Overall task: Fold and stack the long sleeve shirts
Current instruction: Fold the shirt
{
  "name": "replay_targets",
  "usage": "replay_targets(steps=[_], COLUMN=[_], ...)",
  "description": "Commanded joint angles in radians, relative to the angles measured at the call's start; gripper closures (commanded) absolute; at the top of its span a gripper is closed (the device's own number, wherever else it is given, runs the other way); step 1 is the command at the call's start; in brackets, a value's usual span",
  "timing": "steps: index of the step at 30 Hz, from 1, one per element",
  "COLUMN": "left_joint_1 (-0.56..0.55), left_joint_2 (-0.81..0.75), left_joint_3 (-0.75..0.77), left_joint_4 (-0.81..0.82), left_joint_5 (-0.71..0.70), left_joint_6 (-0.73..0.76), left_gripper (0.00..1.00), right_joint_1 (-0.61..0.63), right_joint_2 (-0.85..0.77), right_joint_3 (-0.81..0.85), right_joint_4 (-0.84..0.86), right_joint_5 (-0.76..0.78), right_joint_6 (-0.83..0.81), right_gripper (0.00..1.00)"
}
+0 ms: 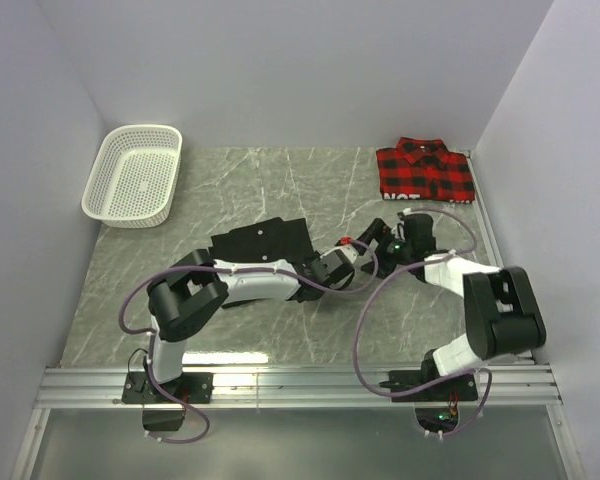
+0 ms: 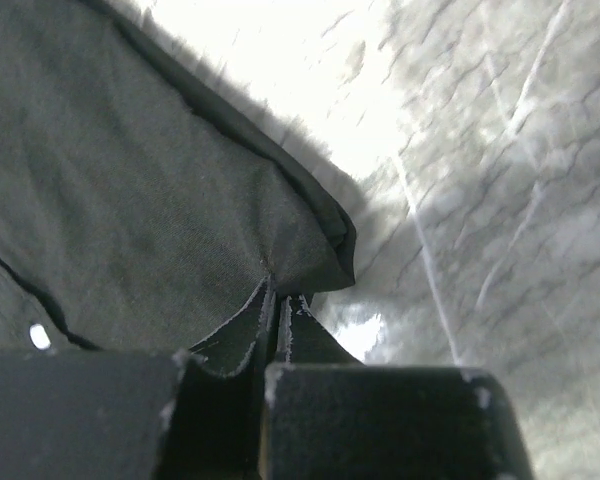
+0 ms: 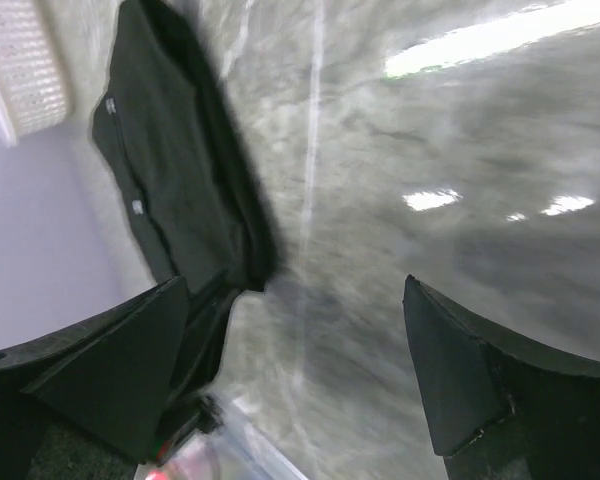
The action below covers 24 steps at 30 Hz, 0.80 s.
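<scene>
Grey marbled tabletop (image 1: 280, 175) is being taken up in its middle by the black shirt (image 1: 260, 240). The shirt is lying mostly flat, to the left of the left tool (image 2: 278, 312), and its near edge is being hidden under the left arm (image 1: 265, 285).

The plaid shirt (image 1: 425, 172), folded, is being seen beyond the right tool (image 3: 292, 300) and a little to its right, well apart from it, by the far right corner of the tabletop. It is not being touched by either tool.

The white mesh basket (image 1: 132, 175) is being seen far to the left of both tools, at the far left of the tabletop.

Left tool: it is being held clenched on a fold at the black shirt's edge. Gathered cloth is being pinched between the tips, with the shirt's doubled hem just ahead of them and bare tabletop off to the right. Whether the pinched corner is being lifted cannot be told.

Right tool: it is being held released, fingers (image 3: 110, 370) spread wide, with nothing between them but bare tabletop. The black shirt is lying ahead of its left finger; contact cannot be told. The two tools are being held near one another.

A small pale button (image 2: 40, 335) is being seen on the black cloth, left of the left tool.
</scene>
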<state>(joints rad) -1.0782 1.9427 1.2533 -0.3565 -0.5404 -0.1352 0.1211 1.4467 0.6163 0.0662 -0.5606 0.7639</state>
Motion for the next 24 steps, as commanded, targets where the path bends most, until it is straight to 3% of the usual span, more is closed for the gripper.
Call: replay_targets(steps=[1,15,24], left_joint_1=[0.017,0.072,0.077], left_joint_2=[-0.096,-0.26,-0.294], left_joint_3=[-0.023,-0.14,-0.193], left_joint_4=[0.037,0.102,0.146], left_joint_5=[0.046,0.114,0.167], left_joint_6=[-0.06,-0.178,-0.237], left_gripper=[0.99,1.0,0.98], right_joint_1=[0.074,0.327,0.374], right_joint_2=[0.087,0.448,0.616], right_joint_3=[0.016,0.19,0.368], right_joint_4=[0.225,0.438,0.451], right_joint_5=[-0.101,-0.107,-0.197], right_joint_6=[0.109,0.33,0.333], right_gripper=[0.05,0.03,0.22])
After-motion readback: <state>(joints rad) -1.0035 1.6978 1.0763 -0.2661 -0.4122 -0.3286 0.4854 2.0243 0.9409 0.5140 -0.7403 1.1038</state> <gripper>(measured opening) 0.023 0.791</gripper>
